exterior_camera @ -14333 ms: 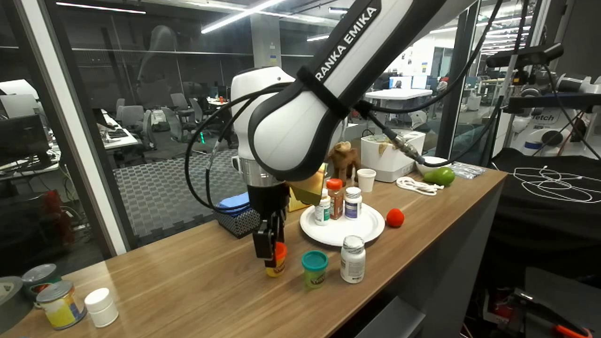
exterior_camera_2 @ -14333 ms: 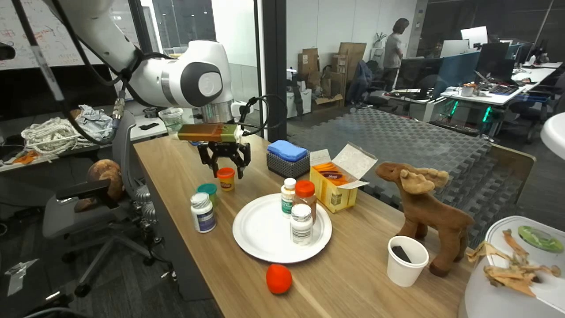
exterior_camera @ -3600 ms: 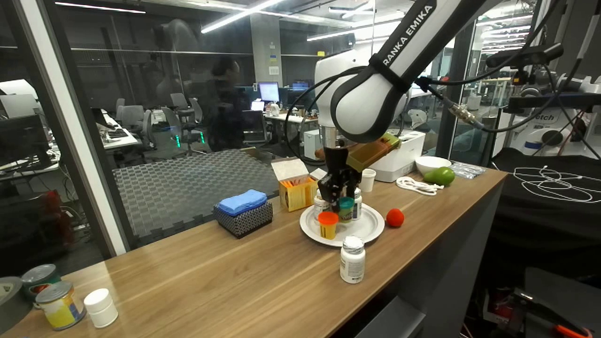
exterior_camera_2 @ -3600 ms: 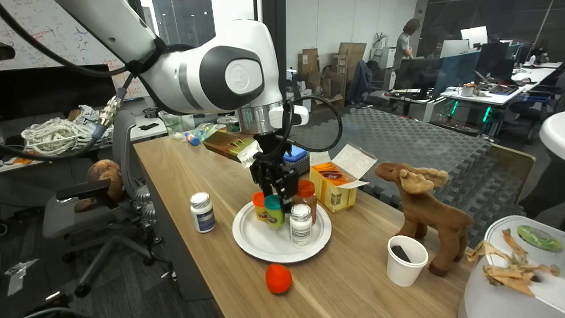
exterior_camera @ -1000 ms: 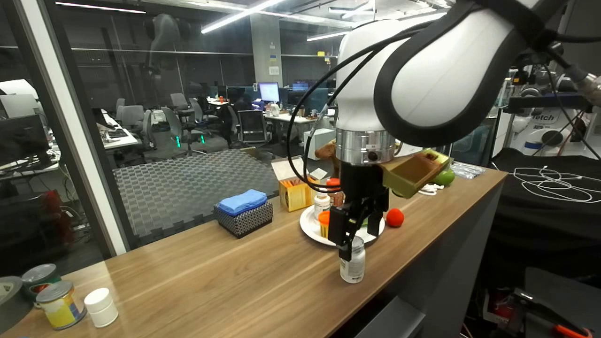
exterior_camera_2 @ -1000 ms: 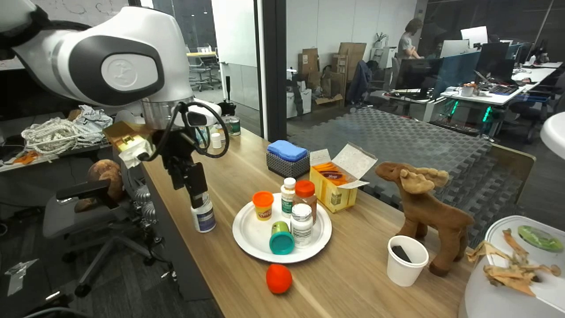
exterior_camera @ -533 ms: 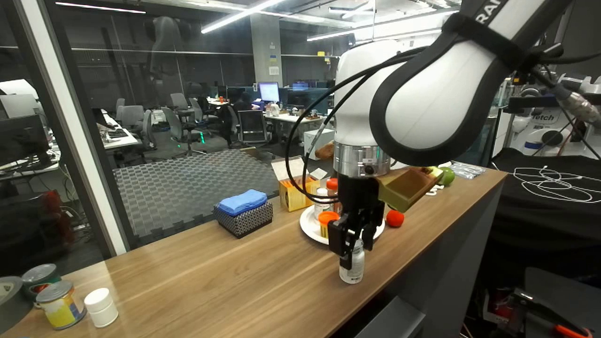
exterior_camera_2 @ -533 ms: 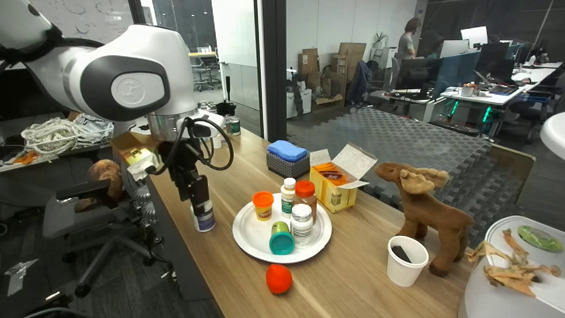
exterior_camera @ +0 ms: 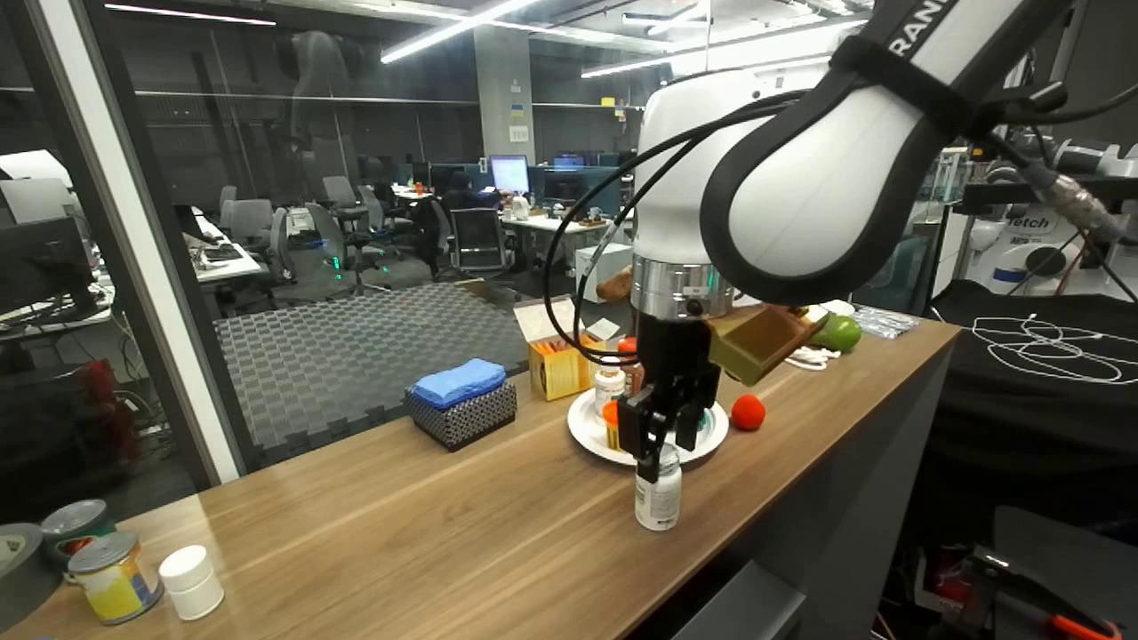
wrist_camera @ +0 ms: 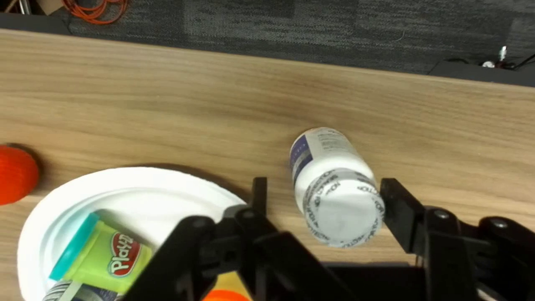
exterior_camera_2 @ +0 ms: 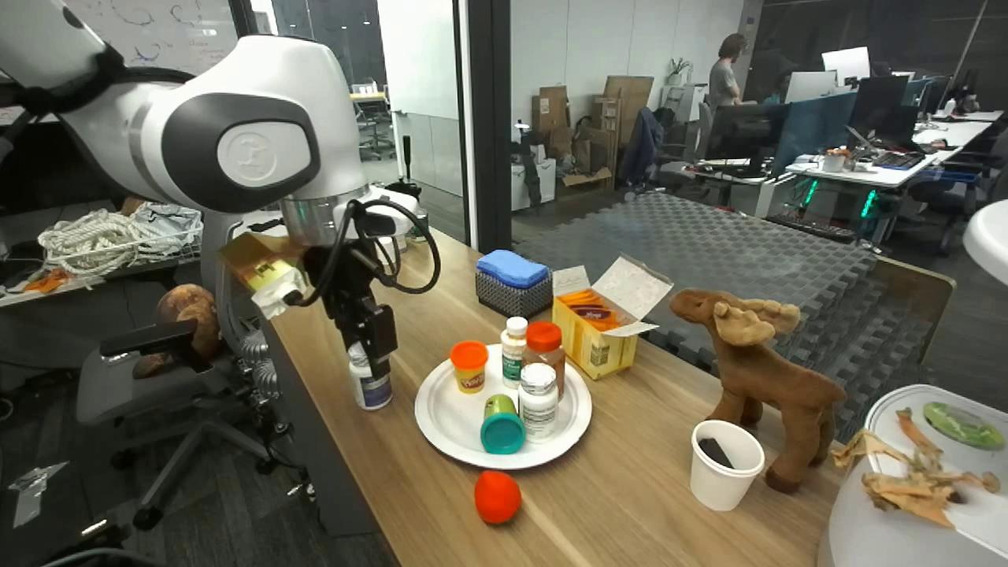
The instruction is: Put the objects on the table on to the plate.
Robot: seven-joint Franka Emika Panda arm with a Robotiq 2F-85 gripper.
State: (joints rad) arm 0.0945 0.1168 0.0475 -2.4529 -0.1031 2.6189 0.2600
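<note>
A white bottle with a purple label (wrist_camera: 322, 159) stands on the wooden table (exterior_camera: 498, 498), leaning a little in the wrist view. My gripper (wrist_camera: 324, 194) straddles its cap with jaws partly apart; the right finger (wrist_camera: 403, 209) meets the cap, while wood shows between cap and left finger (wrist_camera: 260, 194). On the plate (exterior_camera_2: 449, 437) are the upright orange cup (exterior_camera_2: 470, 374), the green cup (exterior_camera_2: 501, 421) on its side, a white bottle (exterior_camera_2: 539, 405), a smaller white bottle (exterior_camera_2: 513, 358) and a red-capped bottle (exterior_camera_2: 545, 342). A small red piece (exterior_camera_2: 497, 498) lies beside the plate.
Behind the plate stand an open yellow box (exterior_camera_2: 597, 339) and a dark box with blue cloth (exterior_camera_2: 513, 283). A toy moose (exterior_camera_2: 756, 386) and paper cup (exterior_camera_2: 724, 465) are farther along. Cans (exterior_camera: 116, 578) and a white jar (exterior_camera: 192, 582) sit at the far end.
Earlier both cups stood on the table; now they are on the plate, the green one tipped over. In the last second my jaws widened around the white bottle, which shifted slightly toward the plate.
</note>
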